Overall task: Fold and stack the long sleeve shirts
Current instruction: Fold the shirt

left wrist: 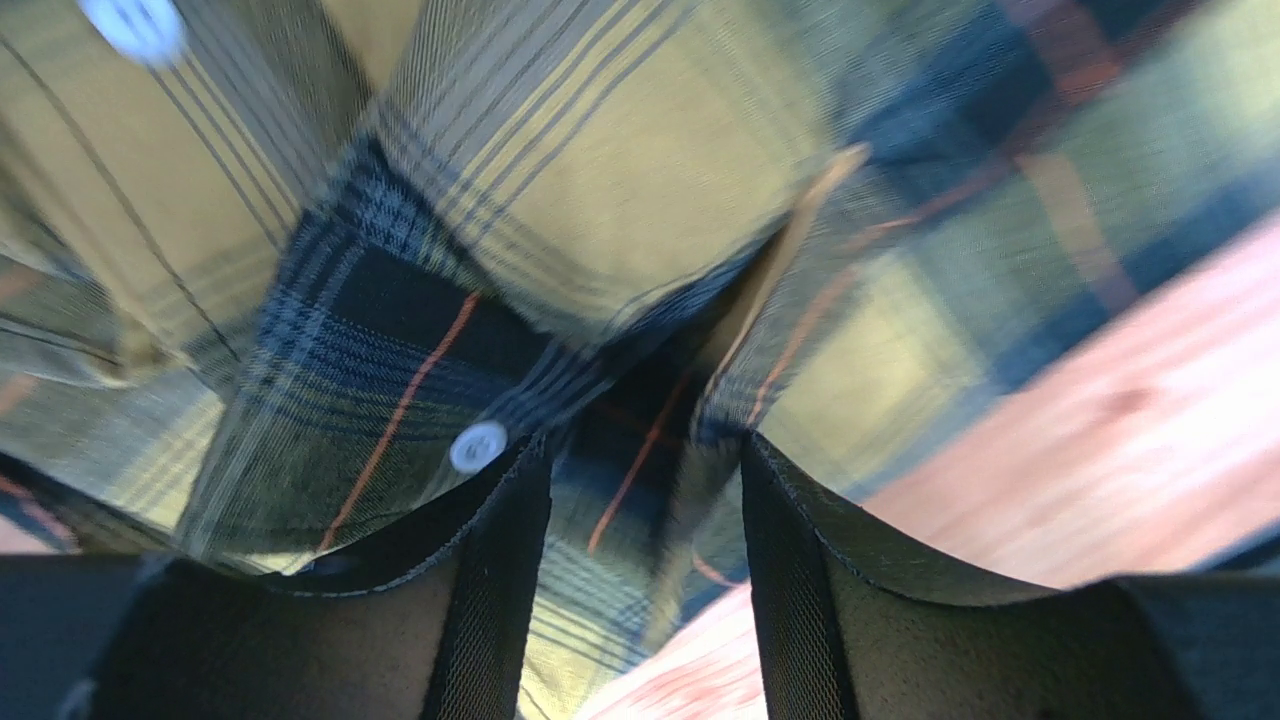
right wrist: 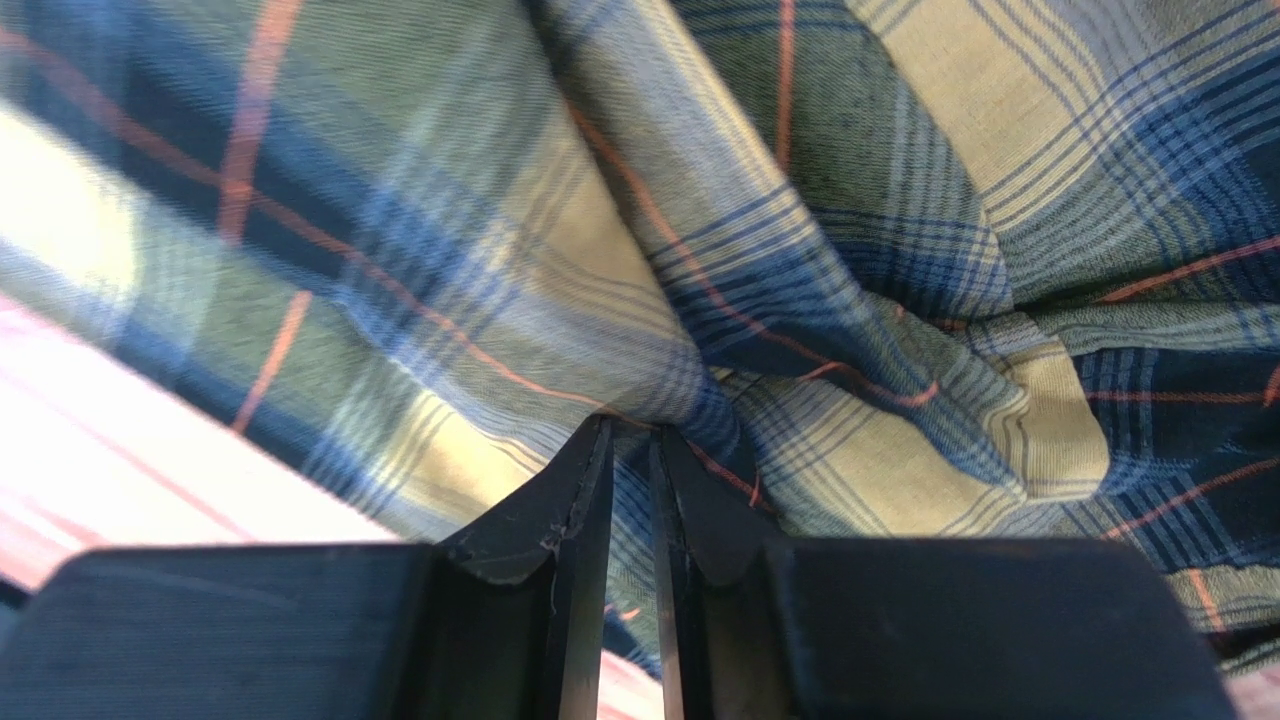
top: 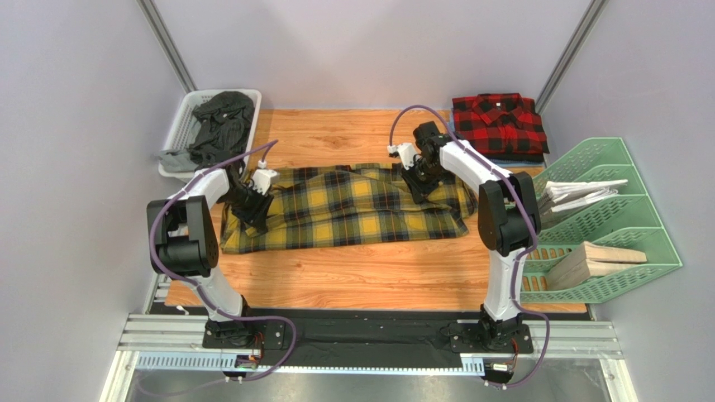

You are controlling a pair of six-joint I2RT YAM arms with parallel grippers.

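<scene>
Top external view shows the red shirt (top: 498,124) already folded at the far right corner of the table (top: 378,276), while the yellow shirt (top: 352,209) lies in the middle as a long, half-folded band. The left jaws stand spread over its left end and the right jaws pinch a ridge of its cloth; I judge that finishing the folds and stacking are left to do.

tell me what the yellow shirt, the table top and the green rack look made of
yellow shirt: soft woven cloth, likely cotton flannel; matte, and the wrist views show fine woven threads and loose creases.
table top: wood or a wood-look laminate; orange-brown grain in planks, with a slight sheen.
green rack: looks like moulded plastic; even mint colour and a regular mesh of holes.
</scene>
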